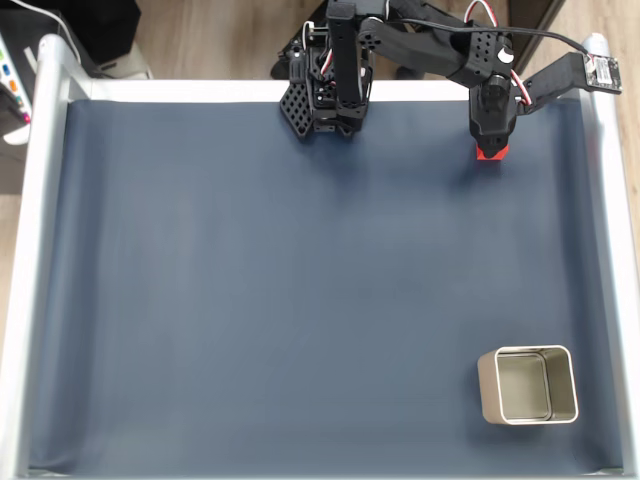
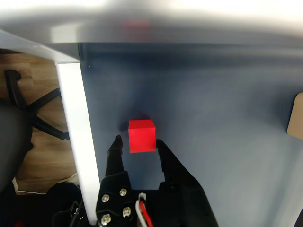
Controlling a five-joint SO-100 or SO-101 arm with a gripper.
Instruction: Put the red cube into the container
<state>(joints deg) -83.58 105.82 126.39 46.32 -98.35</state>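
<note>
Your red cube (image 2: 141, 135) sits on the dark mat (image 1: 300, 300) near its top right edge in the fixed view, between the spread gripper (image 2: 138, 142) fingers. The square tin (image 1: 527, 385) stands empty, well apart; the arm hides most of the cube there.

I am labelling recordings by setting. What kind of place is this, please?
Probably a home or office room used as a hobby workbench: a white-framed table with a dark blue mat, wooden floor beside it, and a black office chair.
</note>
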